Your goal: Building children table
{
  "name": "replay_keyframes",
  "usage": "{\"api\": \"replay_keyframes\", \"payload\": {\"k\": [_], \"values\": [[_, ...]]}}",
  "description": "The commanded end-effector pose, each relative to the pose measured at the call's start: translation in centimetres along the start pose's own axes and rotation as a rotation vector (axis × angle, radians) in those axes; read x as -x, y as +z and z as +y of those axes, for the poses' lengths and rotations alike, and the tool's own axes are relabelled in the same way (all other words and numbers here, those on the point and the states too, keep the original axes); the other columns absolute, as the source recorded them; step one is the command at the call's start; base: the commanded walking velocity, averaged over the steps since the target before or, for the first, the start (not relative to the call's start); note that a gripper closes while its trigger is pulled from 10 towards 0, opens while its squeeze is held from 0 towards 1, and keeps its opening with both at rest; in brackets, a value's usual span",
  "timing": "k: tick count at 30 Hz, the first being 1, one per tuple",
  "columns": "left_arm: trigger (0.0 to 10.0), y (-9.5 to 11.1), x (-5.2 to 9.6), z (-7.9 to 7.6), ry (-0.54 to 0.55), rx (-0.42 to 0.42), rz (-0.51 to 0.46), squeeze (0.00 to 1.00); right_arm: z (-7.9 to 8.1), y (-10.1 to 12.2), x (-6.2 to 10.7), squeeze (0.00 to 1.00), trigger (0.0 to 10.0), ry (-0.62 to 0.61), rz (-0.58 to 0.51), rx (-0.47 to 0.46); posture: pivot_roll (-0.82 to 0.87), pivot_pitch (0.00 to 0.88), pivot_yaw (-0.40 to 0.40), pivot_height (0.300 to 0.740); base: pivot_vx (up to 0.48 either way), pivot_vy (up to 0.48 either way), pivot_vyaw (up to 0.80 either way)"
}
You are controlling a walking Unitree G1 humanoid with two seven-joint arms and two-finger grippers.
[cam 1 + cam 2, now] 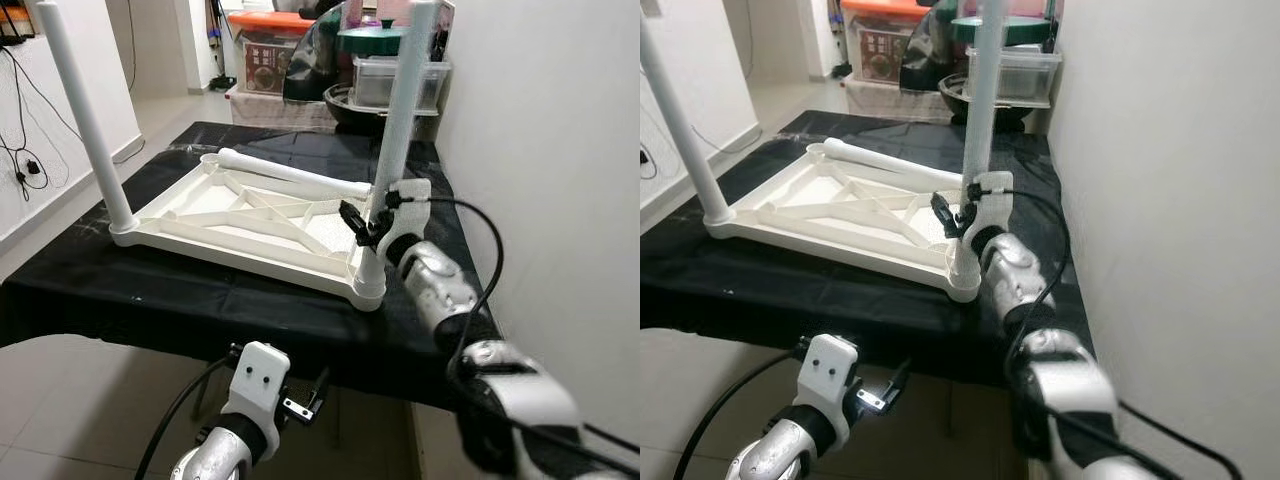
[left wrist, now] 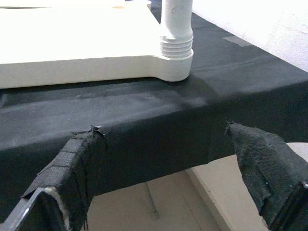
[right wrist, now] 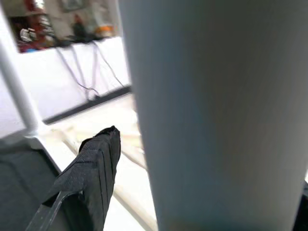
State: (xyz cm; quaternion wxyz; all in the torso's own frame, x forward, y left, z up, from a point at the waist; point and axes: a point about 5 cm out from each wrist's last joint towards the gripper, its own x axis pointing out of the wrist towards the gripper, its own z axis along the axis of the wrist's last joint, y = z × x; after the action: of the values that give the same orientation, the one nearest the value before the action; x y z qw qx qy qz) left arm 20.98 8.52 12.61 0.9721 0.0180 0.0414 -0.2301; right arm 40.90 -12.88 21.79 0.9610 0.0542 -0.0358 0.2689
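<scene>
The right gripper [image 1: 372, 222] is open around the smooth white round leg [image 1: 400, 120]; the left gripper [image 2: 168, 168] hangs spread in front of the table edge [image 2: 144, 139].

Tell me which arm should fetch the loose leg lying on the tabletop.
Left, probably. The left gripper hangs free and open in front of the table edge; the right gripper is around an upright leg. The loose leg lies apart.
</scene>
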Motion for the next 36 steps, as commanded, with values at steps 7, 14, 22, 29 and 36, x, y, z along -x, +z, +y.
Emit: {"api": "replay_keyframes", "payload": {"k": [7, 14, 22, 29, 36], "values": [[10.0, -0.4, 0.1, 0.0, 0.007, -0.013, 0.016, 0.0, 3.2, -1.2, -0.7, 0.0, 10.0, 0.373, 0.154, 0.009, 0.24, 0.001, -0.08, 0.74, 0.0, 0.0, 0.0], [10.0, -0.3, 0.4, -0.3, 0.007, -0.003, 0.014, 0.0, 5.1, -1.8, -0.3, 0.0, 10.0, 0.668, 0.248, 0.035, 0.25, 0.008, -0.088, 0.74, 0.0, 0.0, 0.0], [10.0, -0.2, 0.6, -0.6, -0.003, 0.009, 0.01, 0.0, 6.3, -1.0, -0.6, 0.0, 0.0, 0.791, 0.214, 0.006, 0.26, 0.008, -0.087, 0.74, 0.0, 0.0, 0.0], [10.0, -0.4, 0.6, -0.6, -0.006, 0.007, 0.012, 0.0, 5.2, -1.4, -1.3, 0.0, 0.0, 0.495, 0.168, 0.057, 0.24, 0.0, -0.083, 0.74, 0.0, 0.0, 0.0], [10.0, -0.6, 0.4, -0.2, -0.009, 0.001, 0.015, 0.0, 0.2, -2.9, -0.1, 0.0, 0.0, -0.256, 0.142, 0.048, 0.22, 0.0, -0.061, 0.74, 0.0, 0.0, 0.0]]}}
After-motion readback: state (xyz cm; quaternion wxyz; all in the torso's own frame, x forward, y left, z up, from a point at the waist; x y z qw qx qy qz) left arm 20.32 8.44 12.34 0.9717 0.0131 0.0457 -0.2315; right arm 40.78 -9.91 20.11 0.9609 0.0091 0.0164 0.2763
